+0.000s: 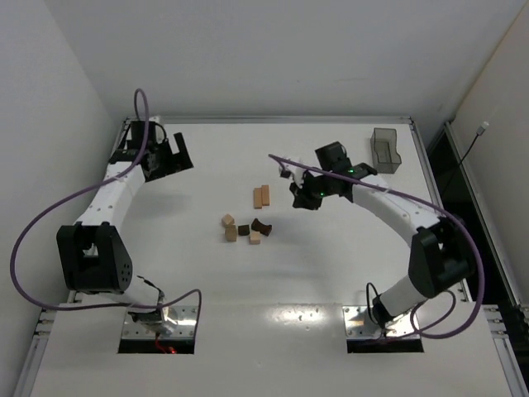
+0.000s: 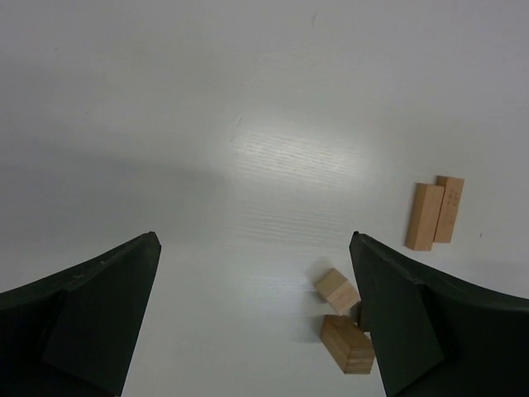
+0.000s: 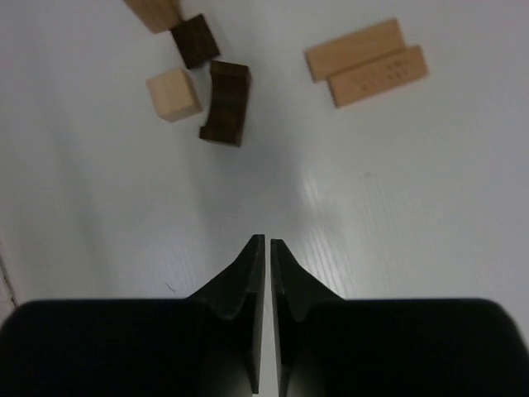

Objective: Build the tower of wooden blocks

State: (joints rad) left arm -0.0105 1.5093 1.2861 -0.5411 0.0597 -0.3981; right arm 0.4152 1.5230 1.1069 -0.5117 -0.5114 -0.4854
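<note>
**Blocks lie loose, nothing stacked**

We see the small light tan and dark brown wooden blocks (image 1: 244,230) scattered flat near the middle of the white table (image 1: 331,273). A pair of long tan blocks (image 1: 262,196) lies side by side at 1 o'clock from that cluster. Our left gripper (image 2: 256,314), at 10 o'clock from the blocks, has its fingers spread wide and holds nothing. Our right gripper (image 3: 266,256), at 3 o'clock from the long pair, has its fingers pressed together with nothing between them. A translucent grey plastic container (image 1: 385,150) sits towards the table's 2 o'clock corner.

The overhead camera looks down from afar; both wrist cameras face the table (image 1: 207,281) closely, sharing 2 long blocks (image 3: 355,51).
</note>
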